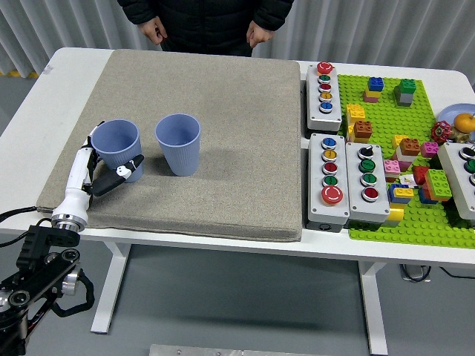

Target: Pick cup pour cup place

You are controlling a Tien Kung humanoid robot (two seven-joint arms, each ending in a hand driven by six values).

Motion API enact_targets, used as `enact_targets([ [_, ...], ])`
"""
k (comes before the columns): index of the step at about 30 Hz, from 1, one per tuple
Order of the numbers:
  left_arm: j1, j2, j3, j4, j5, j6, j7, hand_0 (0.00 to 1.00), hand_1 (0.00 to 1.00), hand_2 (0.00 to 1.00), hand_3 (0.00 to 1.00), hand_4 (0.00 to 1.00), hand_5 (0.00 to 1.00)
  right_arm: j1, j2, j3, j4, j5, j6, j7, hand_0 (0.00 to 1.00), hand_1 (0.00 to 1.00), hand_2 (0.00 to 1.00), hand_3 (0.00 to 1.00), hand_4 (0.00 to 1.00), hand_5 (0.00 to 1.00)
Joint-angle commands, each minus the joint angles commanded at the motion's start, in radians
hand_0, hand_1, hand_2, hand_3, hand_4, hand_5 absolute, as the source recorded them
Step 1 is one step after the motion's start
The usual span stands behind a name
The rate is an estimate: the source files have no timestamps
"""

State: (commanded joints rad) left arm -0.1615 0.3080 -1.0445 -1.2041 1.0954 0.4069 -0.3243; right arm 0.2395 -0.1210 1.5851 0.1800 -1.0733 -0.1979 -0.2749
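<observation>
— Two blue cups, both upright on the grey mat point(223, 148), mouths up, long axes vertical. Left cup point(116, 144) near the mat's left edge, right cup point(178, 143) just beside it, apart, not touching.

— Anything inside?

— Right cup looks empty; only blue inner wall visible. Left cup's inside also plain blue, bottom hard to make out.

— And the left hand point(100, 169)?

— Comes in from the lower left, white forearm angled up toward the left cup. Fingers wrapped round the cup's lower body: thumb point(122, 175) across the front, the others behind on the left side. Cup resting on the mat.

— Surroundings?

— White table point(74, 63) beneath. To the right, grey button boxes point(345, 174), then a green baseplate point(415, 159) with coloured bricks. Person in a dark jacket point(204, 22) at the far edge, both hands hanging, holding nothing.
</observation>
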Motion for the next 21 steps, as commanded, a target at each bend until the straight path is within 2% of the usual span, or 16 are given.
enact_targets([
  [2, 0.011, 0.004, -0.011, -0.014, 0.015, -0.001, 0.005, 0.846, 0.854, 0.998, 0.998, 0.957, 0.375, 0.001, 0.000, 0.001, 0.000, 0.001, 0.000, 0.001, 0.711, 0.652, 0.618, 0.578, 0.002, 0.010],
  [3, 0.014, 0.005, -0.014, -0.017, 0.018, -0.001, 0.006, 0.853, 0.863, 0.998, 0.998, 0.971, 0.407, 0.001, 0.000, 0.001, 0.000, 0.001, 0.000, 0.001, 0.711, 0.651, 0.618, 0.578, 0.002, 0.010],
  [14, 0.050, 0.017, -0.040, -0.063, 0.031, -0.013, 0.011, 0.859, 0.869, 0.998, 0.998, 0.974, 0.412, 0.002, 0.001, 0.007, 0.000, -0.004, 0.003, -0.001, 0.711, 0.651, 0.618, 0.578, 0.002, 0.009],
  [15, 0.054, 0.019, -0.043, -0.067, 0.035, -0.016, 0.013, 0.893, 0.909, 0.998, 0.998, 0.989, 0.429, 0.002, 0.001, 0.008, 0.000, -0.005, 0.003, -0.001, 0.711, 0.651, 0.617, 0.578, 0.002, 0.010],
  [20, 0.091, 0.030, -0.070, -0.107, 0.065, -0.030, 0.022, 0.893, 0.909, 0.998, 0.998, 0.989, 0.429, 0.001, 0.002, 0.011, 0.000, -0.007, 0.004, -0.001, 0.711, 0.651, 0.617, 0.578, 0.002, 0.010],
  [21, 0.099, 0.034, -0.075, -0.118, 0.072, -0.032, 0.024, 0.905, 0.934, 0.998, 0.998, 0.991, 0.428, 0.001, 0.001, 0.011, 0.000, -0.007, 0.004, -0.001, 0.711, 0.651, 0.617, 0.578, 0.002, 0.010],
])
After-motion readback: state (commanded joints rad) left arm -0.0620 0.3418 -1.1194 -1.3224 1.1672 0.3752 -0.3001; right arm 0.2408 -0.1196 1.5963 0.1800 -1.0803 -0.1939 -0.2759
